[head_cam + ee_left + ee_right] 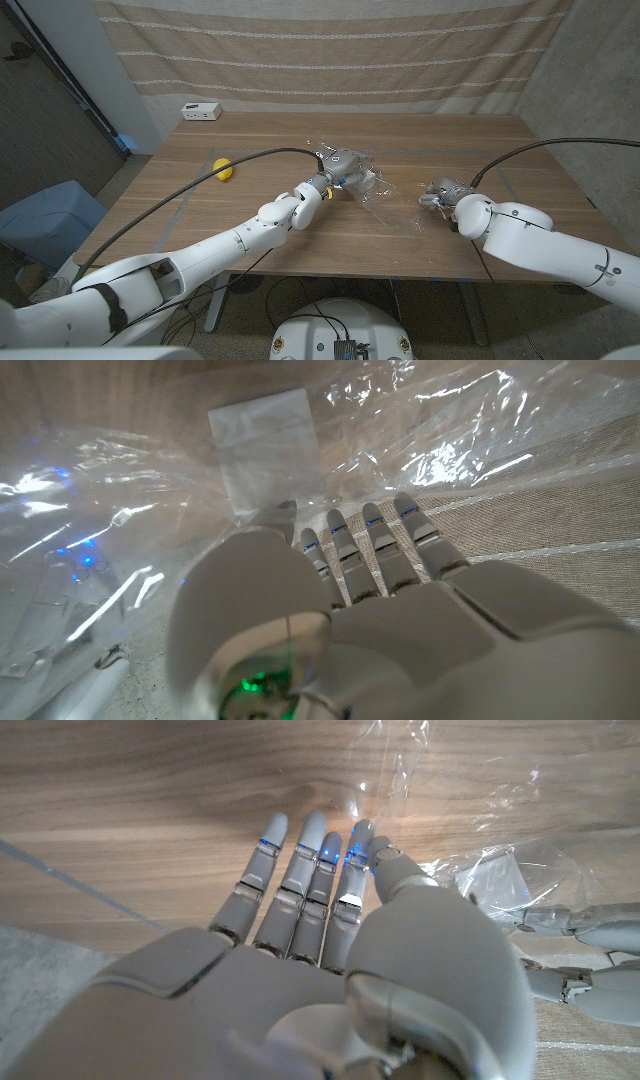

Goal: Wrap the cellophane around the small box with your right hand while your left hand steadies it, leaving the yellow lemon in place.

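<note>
Left hand (343, 160): reaches to the middle of the surface and rests its fingers (372, 535) on the cellophane just beside the small box; it grips nothing, fingers straight and side by side, most likely to pin the sheet and box so neither slides.
Small box (265, 445): a pale square block at the surface's middle, lying under or in the crinkled film; the left wrist view shows it just past the left fingertips.
Cellophane (385, 195): a clear, creased sheet spreading from the box toward the right hand, one corner trailing near it.
Right hand (441, 193): fingers (300, 880) straight and together over bare wood, pinching the sheet's edge between thumb and forefinger; probably to fold it over.
Lemon (223, 169): yellow, well apart on the left side, untouched.
White device (201, 111): at the far edge, out of the way.
Surface (480, 150): wooden, backed by a striped curtain.
In the way: the left arm's black cable runs near the lemon; the film's slack could snag the fingers.
</note>
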Controlling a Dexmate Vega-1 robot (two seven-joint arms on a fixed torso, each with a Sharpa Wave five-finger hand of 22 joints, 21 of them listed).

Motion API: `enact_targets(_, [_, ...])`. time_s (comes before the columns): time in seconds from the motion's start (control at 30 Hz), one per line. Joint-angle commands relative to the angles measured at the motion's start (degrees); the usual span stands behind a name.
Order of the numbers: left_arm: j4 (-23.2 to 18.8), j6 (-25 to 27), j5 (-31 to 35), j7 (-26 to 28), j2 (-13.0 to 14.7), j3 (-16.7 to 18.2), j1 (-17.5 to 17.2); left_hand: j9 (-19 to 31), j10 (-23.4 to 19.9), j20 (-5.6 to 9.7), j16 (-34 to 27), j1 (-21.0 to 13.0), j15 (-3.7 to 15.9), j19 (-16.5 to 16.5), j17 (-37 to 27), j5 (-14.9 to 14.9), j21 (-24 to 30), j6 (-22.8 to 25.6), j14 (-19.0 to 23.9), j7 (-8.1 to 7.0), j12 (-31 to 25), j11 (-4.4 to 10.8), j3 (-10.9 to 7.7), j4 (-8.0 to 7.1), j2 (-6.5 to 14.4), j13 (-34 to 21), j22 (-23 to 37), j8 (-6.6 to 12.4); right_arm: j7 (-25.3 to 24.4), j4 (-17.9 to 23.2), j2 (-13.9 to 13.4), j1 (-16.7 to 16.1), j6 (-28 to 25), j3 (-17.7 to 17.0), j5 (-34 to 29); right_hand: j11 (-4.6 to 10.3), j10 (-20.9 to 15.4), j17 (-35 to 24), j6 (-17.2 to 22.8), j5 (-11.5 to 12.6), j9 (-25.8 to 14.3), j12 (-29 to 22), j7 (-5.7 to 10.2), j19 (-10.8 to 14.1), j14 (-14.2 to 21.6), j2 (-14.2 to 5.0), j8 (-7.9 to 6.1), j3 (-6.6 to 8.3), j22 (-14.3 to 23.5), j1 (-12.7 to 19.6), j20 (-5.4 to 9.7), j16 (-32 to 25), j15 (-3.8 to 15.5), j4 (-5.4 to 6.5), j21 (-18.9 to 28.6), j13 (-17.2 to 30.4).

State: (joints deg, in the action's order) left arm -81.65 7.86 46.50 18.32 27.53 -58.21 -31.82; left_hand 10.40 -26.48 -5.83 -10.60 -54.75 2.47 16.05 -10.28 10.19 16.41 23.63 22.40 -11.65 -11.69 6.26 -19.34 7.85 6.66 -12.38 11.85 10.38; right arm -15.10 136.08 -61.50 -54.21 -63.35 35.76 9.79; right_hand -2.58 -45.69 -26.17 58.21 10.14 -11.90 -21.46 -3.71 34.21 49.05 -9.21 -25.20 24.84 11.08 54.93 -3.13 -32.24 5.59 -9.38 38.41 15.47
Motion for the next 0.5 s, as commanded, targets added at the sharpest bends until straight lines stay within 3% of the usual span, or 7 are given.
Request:
enact_targets(0.03, [-0.99, 0.41, 0.21, 0.06, 0.51, 0.2, -0.6, 0.05, 0.37, 0.11, -0.09, -0.1, 4.32, 0.17, -0.06, -0.01, 0.41, 0.18, -0.45, -0.34, -0.26, 0.12, 0.29, 0.32, 0.29, -0.16, 0.14, 0.38, 3.27, -9.47, 1.17, -13.38, 35.92, -17.41, 14.49, -0.77, -0.87, -2.16, -0.1, 0.36, -0.9, -0.34, -0.93, 2.95, 3.83, -0.55, -0.95, 0.3, 0.38, 1.47, 0.1, -2.71, 1.97, 0.58, 1.96, 0.72])
enact_targets(0.07, [-1.13, 0.47, 0.24, 0.01, 0.56, 0.22, -0.66, 0.05, 0.37, 0.13, -0.09, -0.09, 4.31, 0.17, -0.06, -0.01, 0.41, 0.19, -0.44, -0.37, -0.27, 0.08, 0.29, 0.32, 0.29, -0.16, 0.14, 0.38, 3.94, -10.53, 1.66, -13.92, 38.57, -17.99, 15.34, -1.15, -1.05, -2.57, -0.27, 0.45, -1.14, -0.37, -0.95, 4.33, 4.48, -0.61, -1.22, 0.45, 0.45, 1.58, 0.23, -3.08, 2.08, 0.66, 2.79, 0.9])
enact_targets(0.3, [-1.97, 0.9, 0.46, -0.09, 0.86, 0.42, -1.2, 0.04, 0.55, 0.11, -0.06, -0.01, 4.28, 0.16, -0.04, -0.03, 0.43, 0.33, -0.56, -0.43, -0.26, -0.01, 0.3, 0.33, 0.2, -0.15, 0.14, 0.42, 8.49, -18.51, 7.27, -15.77, 56.04, -19.64, 19.72, -0.87, -1.04, -2.78, -0.67, 0.59, -1.72, -0.27, -1.11, 6.16, 5.99, -0.69, -1.84, 0.88, 0.58, 1.43, 0.87, -3.26, 2.16, 1.05, 4.19, 1.28])
enact_targets(0.5, [-2.53, 1.18, 0.58, -0.22, 0.98, 0.6, -1.55, 0.04, 0.59, 0.08, -0.07, 0.0, 4.34, 0.12, -0.02, -0.03, 0.43, 0.32, -0.56, -0.66, -0.3, -0.04, 0.26, 0.36, 0.17, -0.14, 0.14, 0.39, 12.22, -23.32, 11.84, -14.16, 64.28, -18.55, 22.21, -0.9, -1.16, -2.88, -1.09, 0.72, -2.1, -0.25, -0.94, 7.77, 8.0, -0.76, -2.3, 1.2, 0.72, 1.18, 1.45, -3.56, 2.42, 1.41, 5.49, 1.58])
